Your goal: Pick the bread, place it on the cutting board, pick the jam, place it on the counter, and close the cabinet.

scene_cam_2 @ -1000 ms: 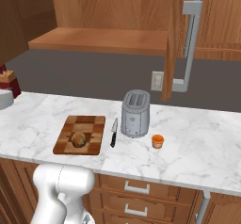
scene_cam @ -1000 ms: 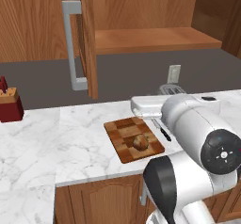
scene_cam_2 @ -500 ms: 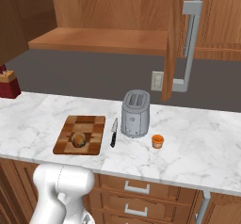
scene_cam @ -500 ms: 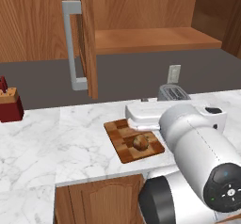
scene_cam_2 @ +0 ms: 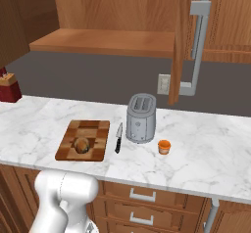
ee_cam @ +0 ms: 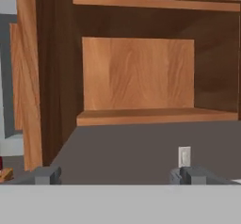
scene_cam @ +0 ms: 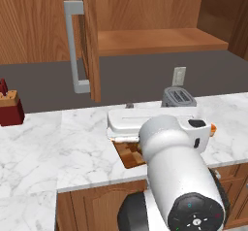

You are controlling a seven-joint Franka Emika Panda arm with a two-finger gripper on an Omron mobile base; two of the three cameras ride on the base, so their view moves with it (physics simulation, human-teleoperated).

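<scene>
White marble counter (scene_cam_2: 206,153) across both base views, over brown base cupboards with drawers (scene_cam_2: 142,207). Above it, reddish-brown cabinet (scene_cam_2: 112,41) standing open, its shelf bare, door (scene_cam: 89,41) swung out edge-on with long grey bar handle (scene_cam: 73,48); same open cabinet straight ahead in hand view (ee_cam: 136,77). White arm (scene_cam: 174,176) bulking over lower right of left base view, covering most of checkered cutting board (scene_cam: 130,155). In right base view, cutting board (scene_cam_2: 95,129) lying flat near counter's front edge, bread (scene_cam_2: 82,145) resting on it, roughly centred. Grey toaster (scene_cam_2: 141,118) upright to right of board, black-handled knife (scene_cam_2: 118,138) flat on marble between board and toaster. Jam (scene_cam_2: 164,147) on counter just right of toaster and slightly forward, apart from it; sliver of orange at arm's edge in left base view (scene_cam: 212,128). Dark red knife block (scene_cam_2: 9,87) at far left by wall. White wall socket (scene_cam_2: 163,83) behind toaster. Gripper (ee_cam: 117,175) with tips spread wide apart at bottom of hand view, nothing between them
</scene>
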